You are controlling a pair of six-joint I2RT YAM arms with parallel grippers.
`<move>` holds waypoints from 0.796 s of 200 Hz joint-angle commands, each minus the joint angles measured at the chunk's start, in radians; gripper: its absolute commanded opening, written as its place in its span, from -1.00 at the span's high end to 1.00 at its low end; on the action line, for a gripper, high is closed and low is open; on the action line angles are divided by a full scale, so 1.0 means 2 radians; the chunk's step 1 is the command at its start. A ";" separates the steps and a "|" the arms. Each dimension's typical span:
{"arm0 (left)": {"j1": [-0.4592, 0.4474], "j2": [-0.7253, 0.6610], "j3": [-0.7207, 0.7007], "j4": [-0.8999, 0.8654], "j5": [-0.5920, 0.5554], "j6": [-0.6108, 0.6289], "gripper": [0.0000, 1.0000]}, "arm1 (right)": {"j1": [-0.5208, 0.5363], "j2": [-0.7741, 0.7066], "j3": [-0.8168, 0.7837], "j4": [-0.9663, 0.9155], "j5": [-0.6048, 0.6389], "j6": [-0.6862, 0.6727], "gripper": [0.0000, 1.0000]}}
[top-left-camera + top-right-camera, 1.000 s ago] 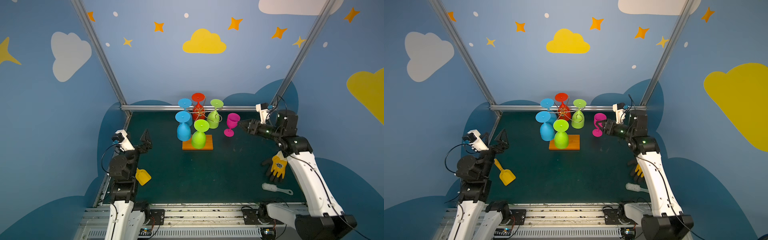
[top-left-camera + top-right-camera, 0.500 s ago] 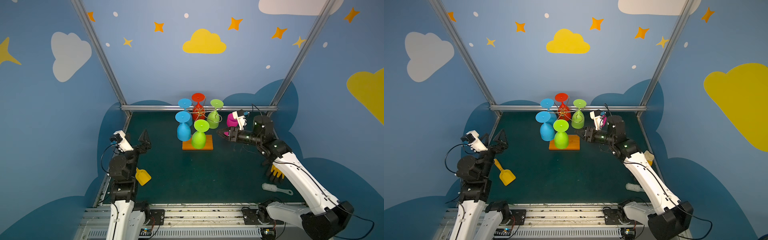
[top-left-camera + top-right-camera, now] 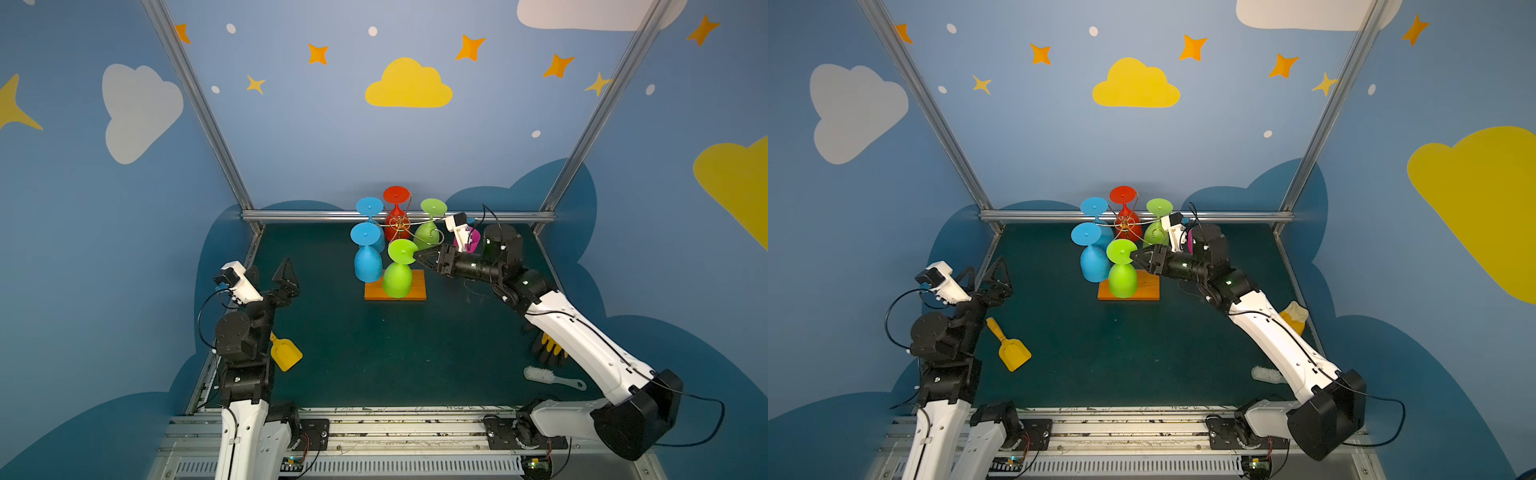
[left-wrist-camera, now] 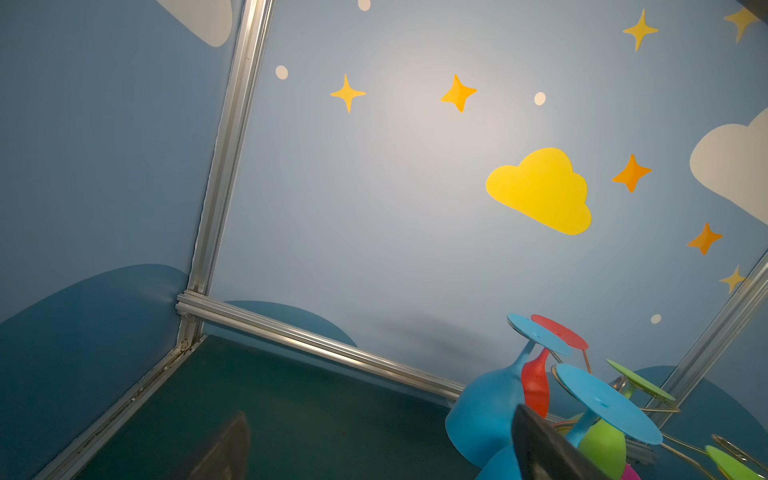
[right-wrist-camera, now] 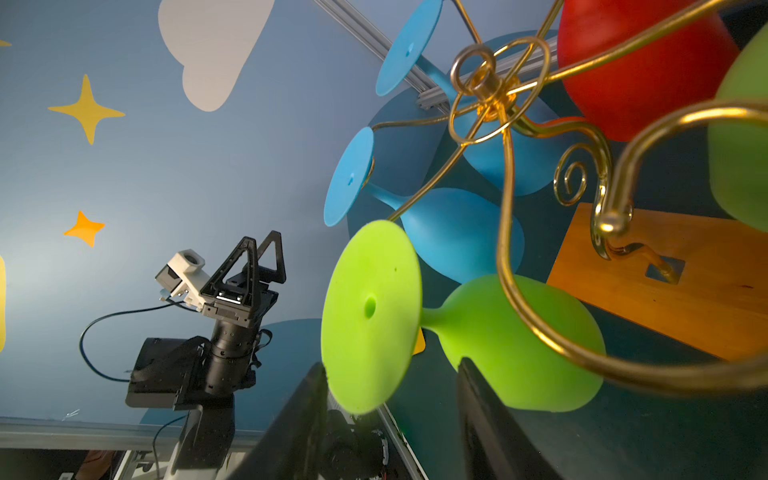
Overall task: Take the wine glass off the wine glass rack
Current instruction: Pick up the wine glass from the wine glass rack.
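1. Blue walls with clouds and stars enclose a dark green mat [image 3: 374, 353]; the rack [image 3: 400, 225] stands at the far middle on its wooden base [image 3: 417, 286]
2. Five glasses hang upside down from its gold arms: two blue glasses [image 3: 368, 266] on the left, a red glass [image 3: 392, 227] farthest, a far green glass [image 3: 426, 235] on the right, and a near green glass [image 3: 397, 277] over the base
3. Right gripper [image 3: 419, 258] reaches in from the right, at the rim of the near green glass's foot, one finger above it and one below; in the wrist view its fingers [image 5: 299, 415] stand apart with their tips short of the stem, clamping nothing
4. Left gripper [image 3: 270, 276] hangs at near left, spread wide and empty
5. Step in hand, as I judge it, is the approach to the grasp; next it needs to advance a little, close on the foot, then slide the foot out along the wire arm without dragging the rack or bumping the blue glasses
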 commanded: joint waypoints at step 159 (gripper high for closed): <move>0.015 -0.004 -0.004 0.016 0.016 -0.014 -0.93 | 0.012 0.019 0.033 0.032 0.005 0.045 0.91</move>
